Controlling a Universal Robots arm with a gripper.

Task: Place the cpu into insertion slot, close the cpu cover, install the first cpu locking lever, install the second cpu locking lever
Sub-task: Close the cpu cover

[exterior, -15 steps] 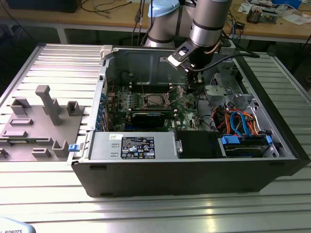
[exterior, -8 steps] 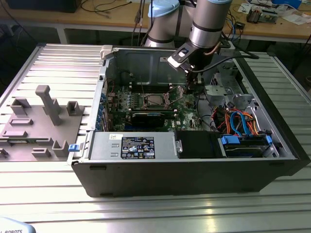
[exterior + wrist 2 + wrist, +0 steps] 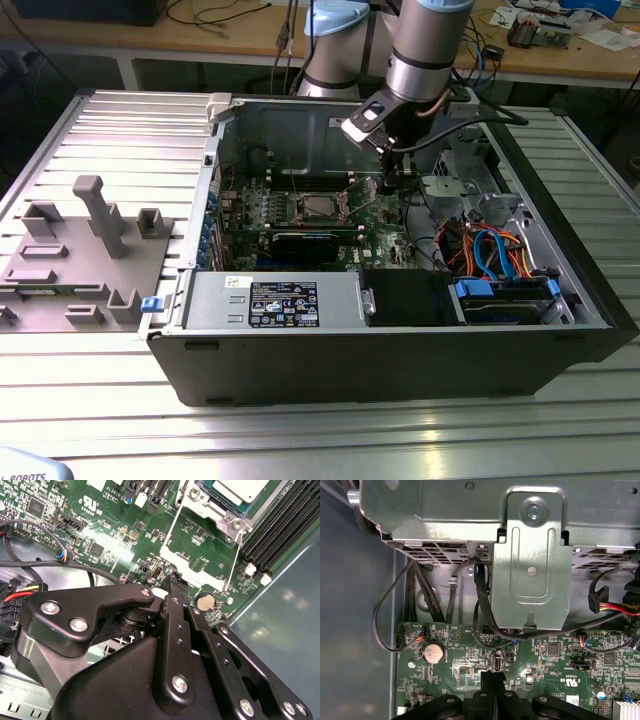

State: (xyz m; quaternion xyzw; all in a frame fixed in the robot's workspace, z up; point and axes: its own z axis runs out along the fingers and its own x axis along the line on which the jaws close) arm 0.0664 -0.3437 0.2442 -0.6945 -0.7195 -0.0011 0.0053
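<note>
End effector (image 3: 172, 580): fingers drawn together, nothing plainly held, tip at the free edge of the open cpu cover (image 3: 200, 578) | cpu (image 3: 243, 489): sits in the insertion slot (image 3: 222, 514), just beyond that cover | to my eye: swing it gently about its hinge, no scraping the chip.
</note>
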